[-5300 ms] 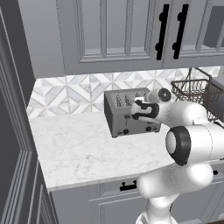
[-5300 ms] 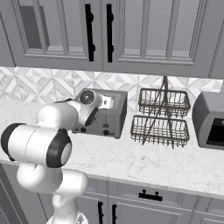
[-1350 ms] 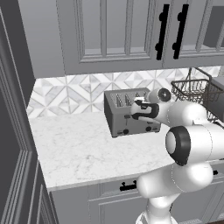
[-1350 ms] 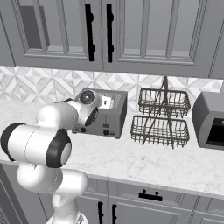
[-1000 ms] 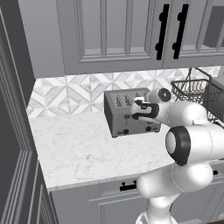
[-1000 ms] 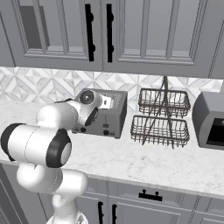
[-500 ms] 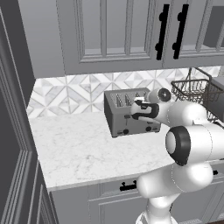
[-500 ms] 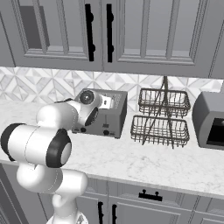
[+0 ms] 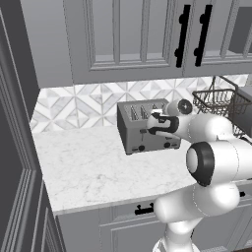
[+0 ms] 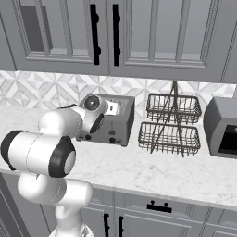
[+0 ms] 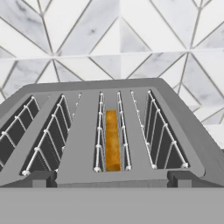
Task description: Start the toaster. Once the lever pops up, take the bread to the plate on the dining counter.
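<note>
A grey kitchen with a white marble worktop (image 9: 88, 167) sits under tall grey cabinets (image 10: 152, 37), and the wall behind has white tiles (image 11: 113, 39) with a diamond pattern. Nothing looks different from the pictures a moment ago: the arm, the toaster and the baskets are all in the same spots, and the views have not shifted.

The toaster (image 9: 147, 128) stands on the worktop near the tiled wall. It is a grey metal box with four slots on top and dark knobs low on its front. In the right base view, a two-level wire basket (image 10: 171, 125) stands just beside the toaster, and a grey oven box (image 10: 223, 127) sits further along.

The gripper (image 9: 156, 124) hangs right at the front top edge of the toaster, close to it, and I cannot tell if it touches. Its fingers are spread wide apart and they hold nothing.

In the hand view the camera looks down along the top of the toaster. The bread (image 11: 112, 140) is a small orange-tan piece, sunk down inside the third slot from the left, between thin white wires. It sits just ahead of the gripper and lower than the slot's rim. The other three slots look dark inside
</note>
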You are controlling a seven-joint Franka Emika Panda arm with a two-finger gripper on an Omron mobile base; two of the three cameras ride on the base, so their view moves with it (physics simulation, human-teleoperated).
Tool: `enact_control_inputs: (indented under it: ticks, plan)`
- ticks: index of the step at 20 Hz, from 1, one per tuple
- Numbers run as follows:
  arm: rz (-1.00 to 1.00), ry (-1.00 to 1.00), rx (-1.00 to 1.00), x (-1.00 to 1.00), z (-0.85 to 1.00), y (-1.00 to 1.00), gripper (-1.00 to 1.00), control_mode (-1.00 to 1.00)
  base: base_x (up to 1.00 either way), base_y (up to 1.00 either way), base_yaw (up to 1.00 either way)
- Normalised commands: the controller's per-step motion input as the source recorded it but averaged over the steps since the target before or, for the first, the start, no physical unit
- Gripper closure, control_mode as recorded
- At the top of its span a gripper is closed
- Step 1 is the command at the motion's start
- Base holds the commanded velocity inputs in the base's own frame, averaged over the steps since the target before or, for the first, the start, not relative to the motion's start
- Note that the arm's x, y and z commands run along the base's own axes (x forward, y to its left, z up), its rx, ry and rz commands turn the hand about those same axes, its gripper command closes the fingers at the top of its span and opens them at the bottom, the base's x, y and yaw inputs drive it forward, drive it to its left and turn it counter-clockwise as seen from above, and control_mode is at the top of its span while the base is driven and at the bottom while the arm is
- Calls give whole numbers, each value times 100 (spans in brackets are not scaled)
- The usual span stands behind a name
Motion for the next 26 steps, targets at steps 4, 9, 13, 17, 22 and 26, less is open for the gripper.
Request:
enact_control_inputs:
  ticks: [4,9,13,17,22,26]
  plan:
    - [0,0,0,0,0,0,-100,-100,0,0,0]
    - [0,0,0,0,0,0,-100,-100,0,0,0]
    - [0,0,0,0,0,0,-100,-100,0,0,0]
    - [0,0,0,0,0,0,-100,-100,0,0,0]
    - [0,0,0,0,0,0,-100,-100,0,0,0]
    - [0,0,0,0,0,0,-100,-100,0,0,0]
